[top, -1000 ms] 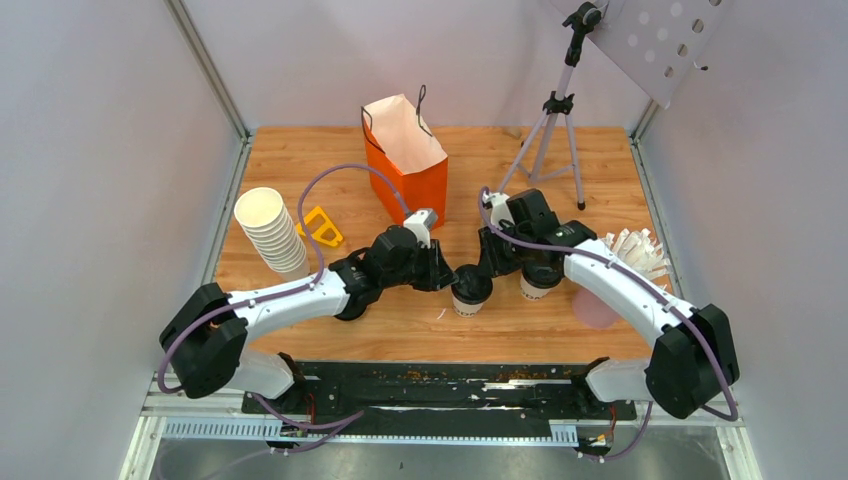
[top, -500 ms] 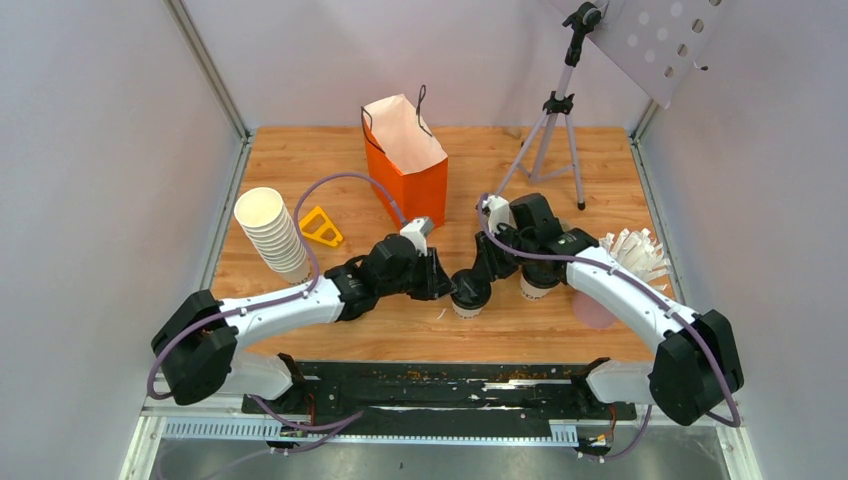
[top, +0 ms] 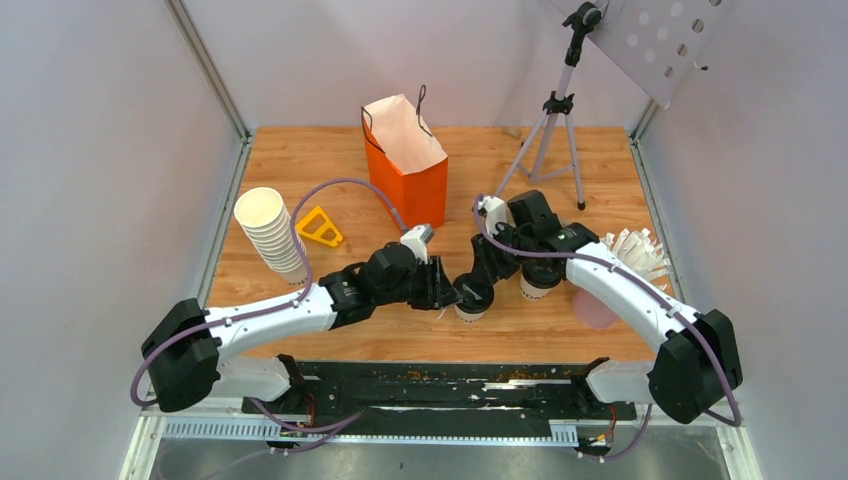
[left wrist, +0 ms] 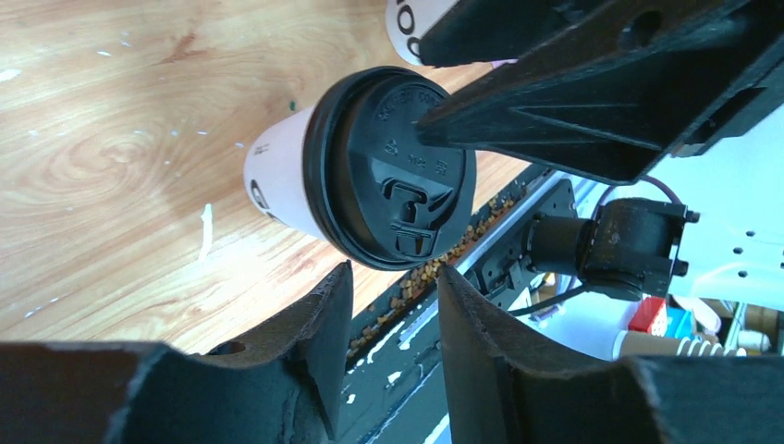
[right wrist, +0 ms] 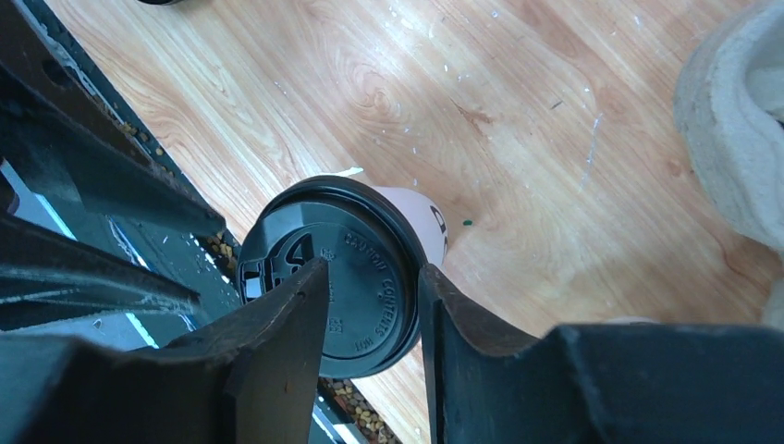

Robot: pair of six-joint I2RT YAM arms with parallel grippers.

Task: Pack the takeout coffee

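Two takeout coffees stand on the wooden table: one (top: 471, 298) near the front middle and one (top: 540, 280) to its right. The nearer one shows in the left wrist view (left wrist: 305, 176) and the right wrist view (right wrist: 407, 217), white with a black lid (right wrist: 370, 310). My left gripper (top: 447, 291) is open and empty just left of this cup, its jaws (left wrist: 393, 277) level with the lid's edge. My right gripper (top: 480, 278) hovers open over the lid, fingertips (right wrist: 373, 273) at its top. The orange paper bag (top: 410, 170) stands open behind.
A tall stack of lidless white cups (top: 272, 232) and a yellow piece (top: 320, 227) sit at the left. A tripod (top: 550, 130) stands at the back right. White packets (top: 640, 255) and a pink disc (top: 597, 310) lie at the right. A black rail (top: 440, 385) runs along the front.
My left gripper has moved nearer and slightly toward the front, closing in on the front cup. My right gripper has shifted slightly over that cup's lid. The cups have barely moved.
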